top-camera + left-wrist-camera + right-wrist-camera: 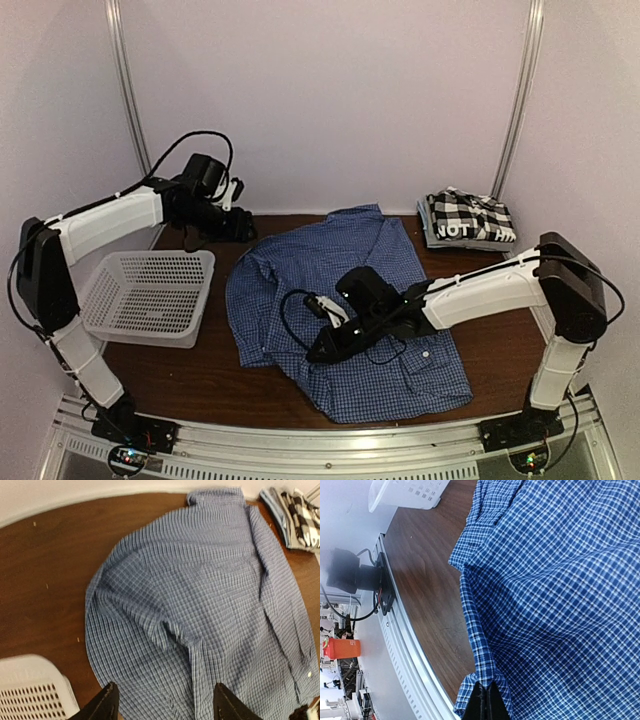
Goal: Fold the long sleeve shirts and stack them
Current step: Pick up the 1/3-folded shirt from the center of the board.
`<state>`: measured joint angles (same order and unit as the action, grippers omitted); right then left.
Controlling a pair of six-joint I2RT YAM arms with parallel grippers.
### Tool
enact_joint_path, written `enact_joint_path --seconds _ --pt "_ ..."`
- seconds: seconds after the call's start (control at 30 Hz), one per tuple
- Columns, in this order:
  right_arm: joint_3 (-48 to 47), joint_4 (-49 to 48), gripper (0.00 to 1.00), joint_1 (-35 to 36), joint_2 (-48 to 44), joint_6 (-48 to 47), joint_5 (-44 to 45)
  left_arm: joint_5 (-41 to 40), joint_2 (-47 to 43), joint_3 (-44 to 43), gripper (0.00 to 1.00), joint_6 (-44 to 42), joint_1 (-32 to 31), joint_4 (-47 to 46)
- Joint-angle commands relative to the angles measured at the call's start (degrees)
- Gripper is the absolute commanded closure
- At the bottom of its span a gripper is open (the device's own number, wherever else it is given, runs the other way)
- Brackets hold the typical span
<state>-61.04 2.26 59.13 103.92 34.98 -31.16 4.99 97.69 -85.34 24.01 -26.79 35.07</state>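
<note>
Right gripper point(487, 700): fingers clenched together on a bunched bit of the blue checked shirt point(560, 595) at its edge. The cloth puckers right at the fingertips. In the wrist view the rest of the shirt spreads ahead of the fingers and off to 1 side. Bare table point(430, 580) runs along the other side.

Top view: this gripper point(318, 350) is low on the shirt point(350, 260), with bare table close by on one side.

Left gripper point(165, 707): released, 2 fingers well apart, nothing between them. It hangs above the table, not touching cloth. The blue shirt point(200, 605) lies below and ahead of it, spread open with some wrinkles (collar at the end farthest from the fingers).

The black-and-white checked shirt point(300, 515) is far ahead and to the right of the left fingers. It is folded into a compact pile, with white lettering showing in the top view point(470, 218). It lies well apart from both grippers.

The white mesh basket point(30, 690) is just left of the left finger.
</note>
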Motion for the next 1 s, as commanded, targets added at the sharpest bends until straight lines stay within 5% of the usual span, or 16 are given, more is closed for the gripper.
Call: enact_joint_path --seconds 0.0,0.4,0.97 --pt "2.04 -3.43 1.0 -1.84 -3.48 1.09 2.25 -2.72 -7.51 11.8 0.35 5.5 -4.33 -0.26" --pt "5.93 -5.66 1.0 -4.47 -5.84 3.08 4.59 -6.75 -15.78 32.2 0.36 21.37 -16.54 -1.15" --pt "6.87 -6.21 1.0 -4.52 -6.8 2.88 5.77 -7.01 -7.34 37.36 0.32 24.9 -22.91 -5.59"
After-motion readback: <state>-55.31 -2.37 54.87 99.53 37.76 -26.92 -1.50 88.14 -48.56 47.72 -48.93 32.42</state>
